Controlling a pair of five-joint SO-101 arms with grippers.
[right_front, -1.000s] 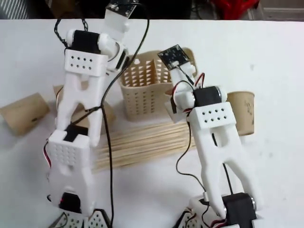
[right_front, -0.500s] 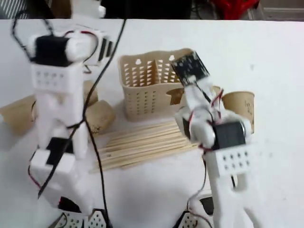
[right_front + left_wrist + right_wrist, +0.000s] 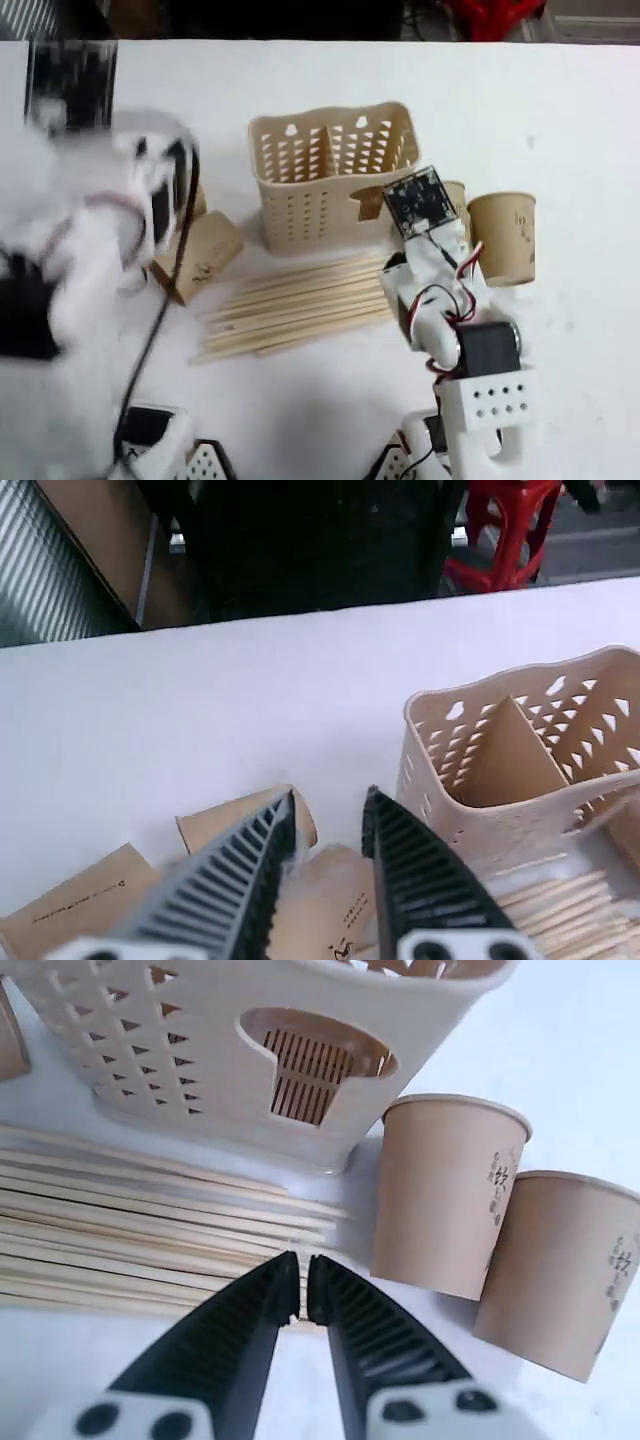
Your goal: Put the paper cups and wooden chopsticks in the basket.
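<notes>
The beige basket (image 3: pixel 330 170) stands upright at mid-table with two compartments, and it also appears as the basket (image 3: pixel 520 750) and the basket (image 3: pixel 250 1050). In front of it lies a pile of wooden chopsticks (image 3: pixel 300 300). Two paper cups lie on their sides to its right, one cup (image 3: pixel 503 235) and a second cup (image 3: pixel 445 1195) beside it. Other paper cups lie on their sides at the left (image 3: pixel 200 250). My left gripper (image 3: pixel 330 805) hangs open above the lying cups (image 3: pixel 250 820), holding nothing. My right gripper (image 3: pixel 302 1265) is shut and empty, just above the chopsticks' (image 3: pixel 150 1230) right end.
The left arm (image 3: pixel 90 230) is a blur over the table's left side. The right arm (image 3: pixel 470 350) stands near the front edge, right of centre. White tabletop lies open behind the basket and to the far right. Dark furniture and a red stool (image 3: pixel 510 530) stand beyond the far edge.
The left arm has swung away from the basket to the left and toward the front. The right arm has drawn back from the basket toward the front edge.
</notes>
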